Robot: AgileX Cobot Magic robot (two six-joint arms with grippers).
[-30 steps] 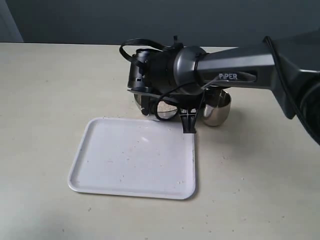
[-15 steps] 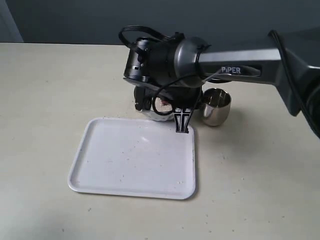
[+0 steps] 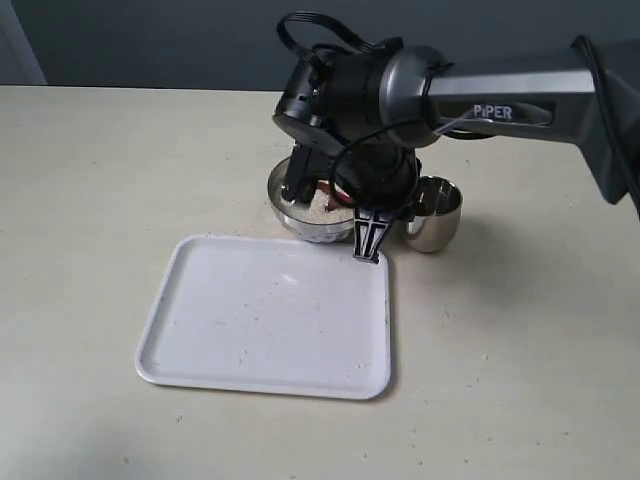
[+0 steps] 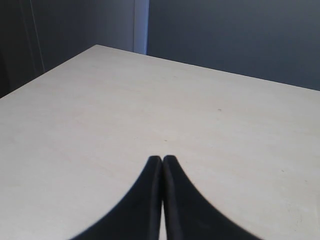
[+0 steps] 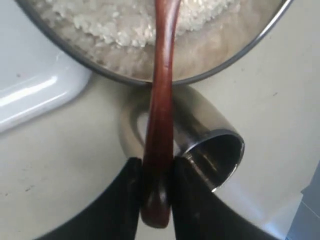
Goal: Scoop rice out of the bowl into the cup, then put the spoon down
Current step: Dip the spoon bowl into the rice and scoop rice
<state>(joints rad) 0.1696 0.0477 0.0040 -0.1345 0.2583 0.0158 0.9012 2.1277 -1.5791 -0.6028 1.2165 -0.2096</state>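
The steel bowl (image 3: 300, 222) stands just behind the white tray's far edge, holding white rice (image 3: 316, 208). Right of it stands the smaller steel cup (image 3: 436, 216). My right gripper (image 3: 368, 250) hangs between them, shut on the handle of the reddish-brown wooden spoon (image 3: 324, 189). In the right wrist view the spoon (image 5: 161, 100) runs from the gripper (image 5: 156, 167) over the bowl's rim (image 5: 235, 56) into the rice (image 5: 120, 22); its scoop end is cut off by the frame. The cup (image 5: 205, 132) lies on the far side of the handle, its inside dark. My left gripper (image 4: 163, 160) is shut on nothing.
The white tray (image 3: 200, 335) lies in front of the bowl with a few stray grains on it; its corner (image 5: 40, 95) shows beside the bowl. Pale table (image 4: 150, 100) and a dark wall fill the left wrist view. The right arm (image 3: 500, 100) spans the upper right.
The right wrist has swung to the right and back, uncovering the bowl and its rice. The fingers have stayed near the tray's far right corner, still shut on the spoon.
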